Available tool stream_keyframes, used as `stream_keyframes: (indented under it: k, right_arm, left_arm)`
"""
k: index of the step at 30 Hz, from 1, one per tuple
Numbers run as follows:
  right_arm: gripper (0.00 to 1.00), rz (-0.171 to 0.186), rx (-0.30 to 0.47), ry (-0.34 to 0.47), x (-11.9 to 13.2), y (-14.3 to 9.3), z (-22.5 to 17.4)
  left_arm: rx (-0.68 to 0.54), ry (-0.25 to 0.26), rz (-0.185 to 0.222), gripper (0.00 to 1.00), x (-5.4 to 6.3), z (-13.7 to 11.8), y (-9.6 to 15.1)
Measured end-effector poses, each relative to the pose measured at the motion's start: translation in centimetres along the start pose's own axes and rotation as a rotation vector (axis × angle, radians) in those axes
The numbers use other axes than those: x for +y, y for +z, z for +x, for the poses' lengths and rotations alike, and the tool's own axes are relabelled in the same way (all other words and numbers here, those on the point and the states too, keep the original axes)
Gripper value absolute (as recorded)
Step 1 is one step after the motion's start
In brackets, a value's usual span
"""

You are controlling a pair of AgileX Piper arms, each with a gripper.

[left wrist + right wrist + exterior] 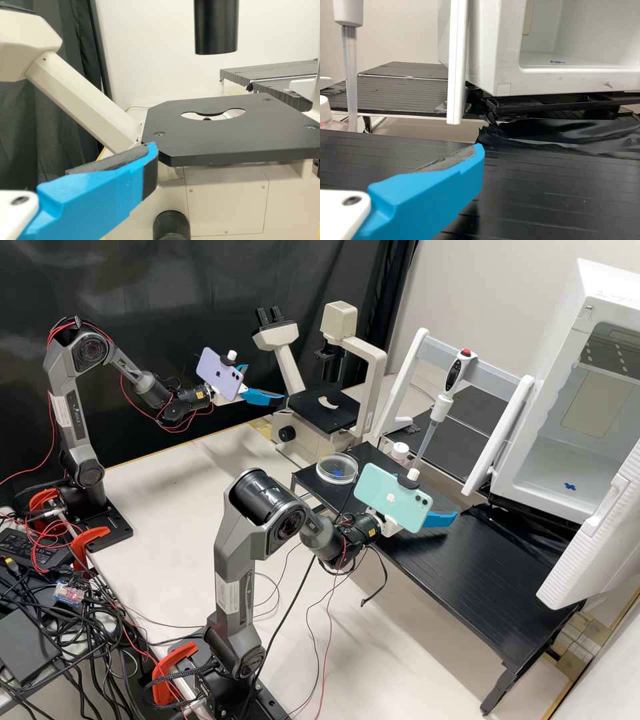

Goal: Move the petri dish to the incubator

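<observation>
In the high view a round clear petri dish (337,469) with a blue mark lies on the left end of the black stand. The white incubator (527,490) stands open at the right, a blue mark on its floor; its white wall (507,82) also shows in the right wrist view. My left gripper (257,383) is held open and empty at the microscope; one blue finger (95,195) of it shows in the left wrist view. Over the stand, between dish and incubator, is my right gripper (437,517), its finger (430,195) with bare pad, open and holding nothing.
The microscope (323,410) stands behind the dish. A pipette (443,397) hangs upright on a stand, with a small white-capped bottle (400,452) near it. The incubator's thick white door (593,540) swings out over the black stand (467,573). Loose cables lie on the pale bench.
</observation>
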Motion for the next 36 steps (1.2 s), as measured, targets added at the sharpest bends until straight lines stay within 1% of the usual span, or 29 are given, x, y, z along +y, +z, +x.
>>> stream_keyframes:
  k: [9,11,13,15,18,19,21,25,27,30,36]
  right_arm:
    - [1.0,0.0,-0.005,-0.002,0.0,0.1,-0.1]
    - [1.0,0.007,-0.011,-0.004,-0.1,0.3,-0.4]
    - [1.0,0.002,-0.009,-0.008,-0.1,0.4,-0.8]
    - [1.0,0.015,-0.001,-0.003,0.1,0.3,-1.4]
    - [1.0,0.034,0.037,0.008,0.4,-0.2,-2.5]
    - [1.0,0.045,0.062,0.013,0.5,-0.4,-3.0]
    - [1.0,0.049,0.1,0.014,0.6,-0.9,-3.8]
    - [1.0,0.068,0.189,0.009,0.4,-2.2,-5.3]
    - [1.0,0.072,0.231,-0.016,-0.1,-2.9,-6.0]
    - [1.0,0.066,0.292,-0.066,-1.0,-4.1,-6.9]
    - [1.0,0.063,0.377,-0.148,-2.7,-5.9,-8.3]
  left_arm:
    - [0.0,0.0,0.0,1.0,0.0,0.0,0.0]
    - [0.0,0.0,0.0,1.0,0.0,0.0,0.0]
    - [0.0,0.0,0.0,1.0,0.0,0.0,0.0]
    - [0.0,0.0,0.0,1.0,0.0,0.0,0.0]
    - [0.0,0.0,0.0,1.0,0.0,0.0,0.0]
    - [0.0,0.0,0.0,1.0,0.0,0.0,0.0]
    - [0.0,0.0,0.0,1.0,0.0,0.0,0.0]
    - [0.0,0.0,0.0,1.0,0.0,0.0,0.0]
    - [0.0,0.0,0.0,1.0,0.0,0.0,0.0]
    - [0.0,0.0,0.0,1.0,0.0,0.0,0.0]
    - [0.0,0.0,0.0,1.0,0.0,0.0,0.0]
